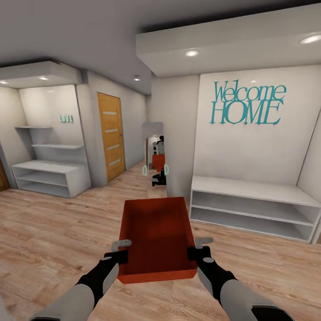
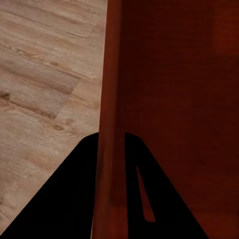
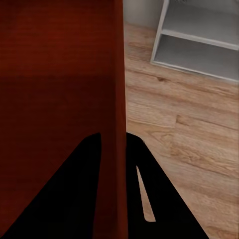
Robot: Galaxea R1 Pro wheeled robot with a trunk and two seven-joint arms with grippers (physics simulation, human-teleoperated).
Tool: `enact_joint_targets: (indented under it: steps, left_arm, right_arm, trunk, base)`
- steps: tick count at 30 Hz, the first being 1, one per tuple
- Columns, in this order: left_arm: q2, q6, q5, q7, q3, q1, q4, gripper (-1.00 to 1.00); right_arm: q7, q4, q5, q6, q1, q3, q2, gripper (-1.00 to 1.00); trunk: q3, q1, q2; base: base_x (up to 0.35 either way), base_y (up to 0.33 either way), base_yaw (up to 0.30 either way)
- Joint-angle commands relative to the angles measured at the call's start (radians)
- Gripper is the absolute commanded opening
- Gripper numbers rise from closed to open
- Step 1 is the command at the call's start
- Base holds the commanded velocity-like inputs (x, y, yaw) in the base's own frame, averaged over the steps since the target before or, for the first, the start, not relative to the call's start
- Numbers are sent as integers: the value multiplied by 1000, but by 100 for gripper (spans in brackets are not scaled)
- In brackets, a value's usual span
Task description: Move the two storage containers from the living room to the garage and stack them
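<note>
Nearest to us, at six o'clock in the head view, our two arms carry one storage container [image 1: 158, 238] level above the wood plank floor [image 1: 53, 232]. The left end effector [image 1: 117, 257] is pinched on the container's left wall and the right end effector [image 1: 199, 253] on its right wall, close to the near corners. Each wrist view confirms this: the left end effector [image 2: 110, 164] straddles the orange-red wall with one finger inside and one outside, and the right end effector [image 3: 113, 164] does likewise. We judge that the opposed two-sided hold keeps the open box from tilting or swinging while the base drives.

Farther off, at twelve o'clock, a narrow wall mirror [image 1: 156, 160] reflects the robot and the red box. At two o'clock a low white shelf unit [image 1: 254, 209] stands beneath teal "Welcome HOME" lettering [image 1: 248, 103]. At ten o'clock we see a wooden door [image 1: 111, 135], and farther round toward nine o'clock, white alcove shelves [image 1: 51, 171].

The light plank flooring and shelving suggest a hallway, so we judge the carry to be under way, with the garage not yet reached.
</note>
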Motion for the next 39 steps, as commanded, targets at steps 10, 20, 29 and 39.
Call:
enact_joint_targets:
  steps: [10,20,29,39]
  left_arm:
    - [-1,6,-16,10,28,-1,-28,-100]
    - [-1,6,-16,10,28,-1,-28,-100]
    - [-1,6,-16,10,28,-1,-28,-100]
    - [-1,6,-16,10,28,-1,-28,-100]
  right_arm:
    - [9,4,-2,-3,0,-1,6,-100]
    - [9,4,-3,-3,0,-1,6,-100]
    - [9,4,-3,-3,0,-1,6,-100]
    - [10,4,-1,5,0,-3,6,-100]
  trunk:
    - [-2,1,-1]
    - [-2,1,-1]
    - [-2,1,-1]
    - [-2,1,-1]
  base:
    - [322,0,0]
    - [321,0,96]
    - [322,0,266]
    - [321,0,77]
